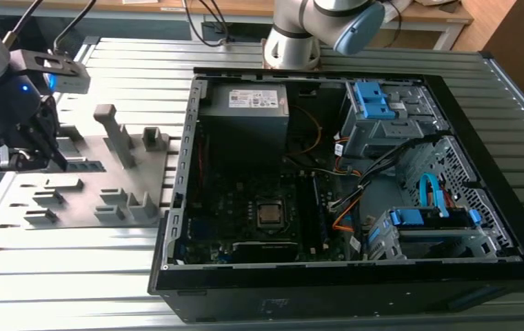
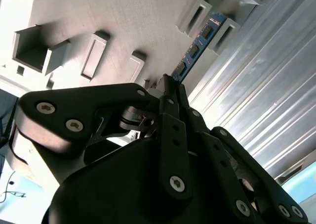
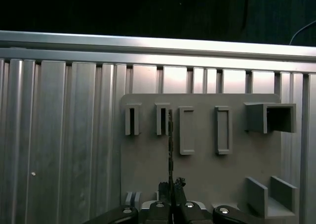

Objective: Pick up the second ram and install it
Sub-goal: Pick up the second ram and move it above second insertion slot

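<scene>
Over the grey plastic fixture plate (image 1: 87,207) at the exterior view's left: black metal gripper (image 1: 28,157), carried on the arm's dark wrist. Closes its fingers (image 2: 177,105) down to a sliver, as both wrist views show, and pinches one end of the second ram (image 2: 197,43), a long, thin, blue-green circuit board with dark chips. Holds that stick pointing straight out from the fingertips. Presents the second ram (image 3: 170,140) edge-on in the first wrist view, as a thin dark line running from the gripper (image 3: 171,185) across the plate. Lines its far end up beside two raised grey rectangular slot blocks (image 3: 162,120); cannot tell whether it touches them or hangs clear. Carries, elsewhere on the plate, an open-sided grey box-shaped block (image 3: 256,117). Rests on a ribbed silver aluminium table (image 1: 60,283).

Toward the exterior view's right, just beside the plate: open black metal computer case (image 1: 336,293). Contains a grey boxy power supply (image 1: 243,103), a dark motherboard (image 1: 234,200) with a square silver processor socket (image 1: 269,214), blue plastic drive brackets (image 1: 372,100), and loose blue, orange and black cables (image 1: 427,189).
</scene>
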